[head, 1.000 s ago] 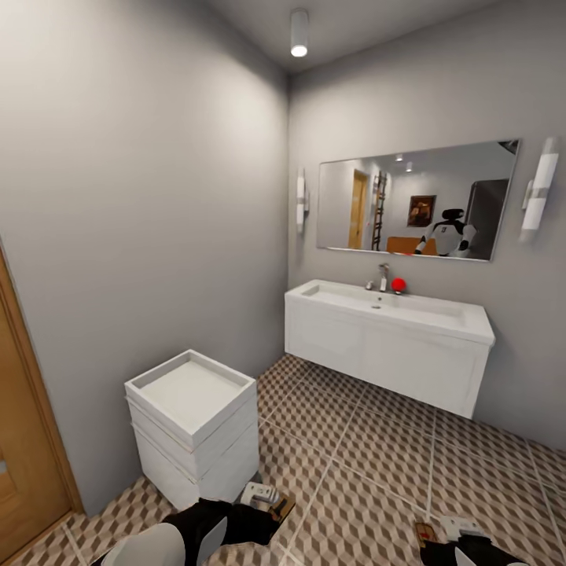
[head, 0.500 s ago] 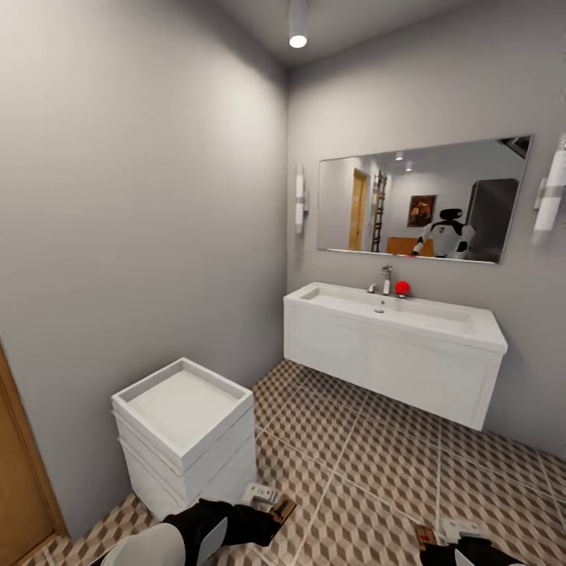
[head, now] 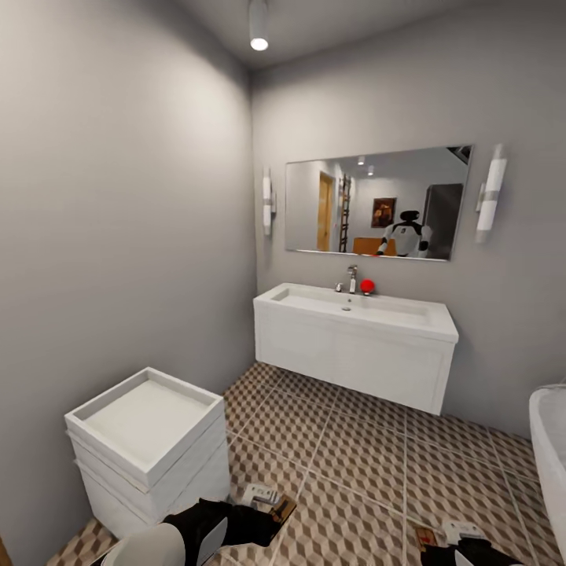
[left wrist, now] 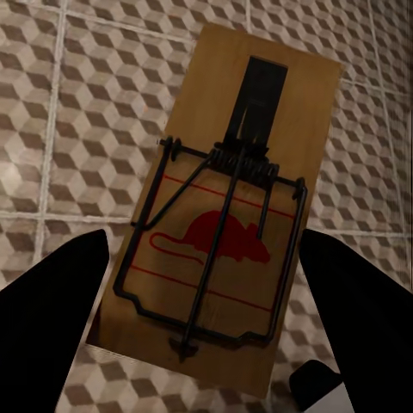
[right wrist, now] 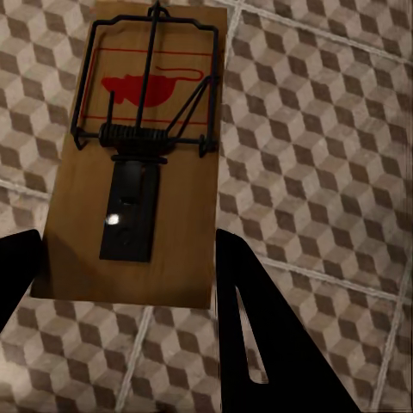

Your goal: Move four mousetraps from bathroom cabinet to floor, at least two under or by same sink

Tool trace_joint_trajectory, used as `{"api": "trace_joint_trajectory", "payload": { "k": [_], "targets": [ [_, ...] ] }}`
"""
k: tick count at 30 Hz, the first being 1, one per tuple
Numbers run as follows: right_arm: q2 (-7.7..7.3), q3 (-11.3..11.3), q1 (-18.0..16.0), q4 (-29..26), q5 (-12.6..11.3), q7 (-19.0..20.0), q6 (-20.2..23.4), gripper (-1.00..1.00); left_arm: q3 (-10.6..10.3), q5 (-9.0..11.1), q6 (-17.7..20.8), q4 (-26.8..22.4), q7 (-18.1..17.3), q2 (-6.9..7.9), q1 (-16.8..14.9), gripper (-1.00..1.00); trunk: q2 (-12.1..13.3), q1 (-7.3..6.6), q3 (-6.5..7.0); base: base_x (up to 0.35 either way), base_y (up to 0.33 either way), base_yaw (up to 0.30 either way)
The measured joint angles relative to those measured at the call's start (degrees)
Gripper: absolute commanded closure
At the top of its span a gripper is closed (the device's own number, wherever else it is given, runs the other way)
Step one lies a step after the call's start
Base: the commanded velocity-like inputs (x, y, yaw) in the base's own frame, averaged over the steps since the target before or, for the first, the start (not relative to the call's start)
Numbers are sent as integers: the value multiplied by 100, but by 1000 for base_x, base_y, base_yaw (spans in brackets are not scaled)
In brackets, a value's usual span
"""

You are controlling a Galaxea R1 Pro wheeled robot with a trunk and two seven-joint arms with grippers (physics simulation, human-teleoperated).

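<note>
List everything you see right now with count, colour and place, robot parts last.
Mousetraps: two, tan wood, one in the left hand, one in the right hand.
Sink: one, white, on the far wall under the mirror.
Red ball: one, beside the faucet.
Small unit: one, white, by the left wall.
Bathtub: one, white, right edge.
Floor: cube-patterned tiles.
Hands: left, right, low in the head view.

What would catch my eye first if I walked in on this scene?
Probably the two mousetraps: the left hand holds one mousetrap and the right hand another mousetrap, both above the cube-patterned floor. Next, the wide white sink on the far wall, with a mirror above it showing the robot's own reflection.
</note>
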Motion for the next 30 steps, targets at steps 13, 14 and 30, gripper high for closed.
{"api": "trace_joint_trajectory", "payload": {
  "k": [13, 14, 30],
  "targets": [
    [4, 5, 0, 0, 4, -5, 8, 100, -2, 0, -9, -6, 22, 0, 0, 100, 0, -3, 33, 164, 0, -230],
    [5, 5, 0, 0, 4, -7, 8, 100, -4, 0, -9, -7, 22, 0, 0, 100, 0, -3, 33, 317, 0, -25],
    [23, 9, 0, 0, 8, 0, 9, 100, 1, 5, -9, -8, 47, 1, 0, 100, 0, -3, 34, 321, 0, -3]
  ]
}}
